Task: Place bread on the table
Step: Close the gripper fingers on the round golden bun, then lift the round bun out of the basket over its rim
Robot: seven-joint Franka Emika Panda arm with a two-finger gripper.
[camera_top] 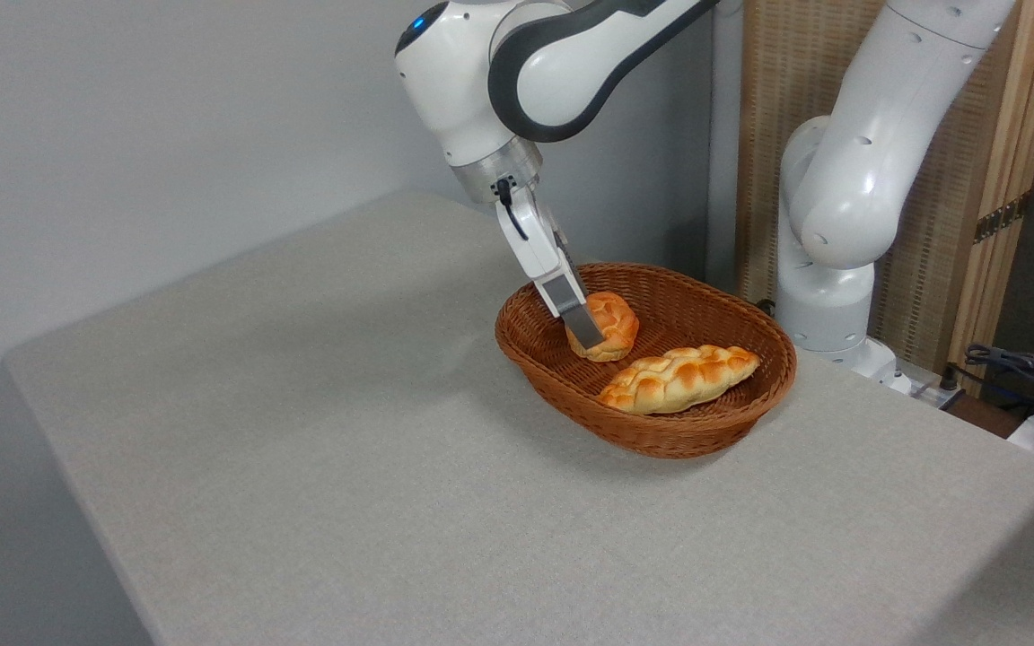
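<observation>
Grey table (302, 431); gripper (587, 336) around bread (611, 325) in basket (661, 422)

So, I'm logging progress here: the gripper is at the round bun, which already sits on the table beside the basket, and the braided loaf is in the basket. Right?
Not quite. The camera view shows the round bun inside the wicker basket, not on the table. The gripper is at the bun, and the braided loaf is in the basket, as you said.

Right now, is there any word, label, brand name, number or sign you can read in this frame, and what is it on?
None readable. The arm, fingers, round bun, braided loaf, wicker basket and table show no lettering. The arm's blue light is no sign.
</observation>
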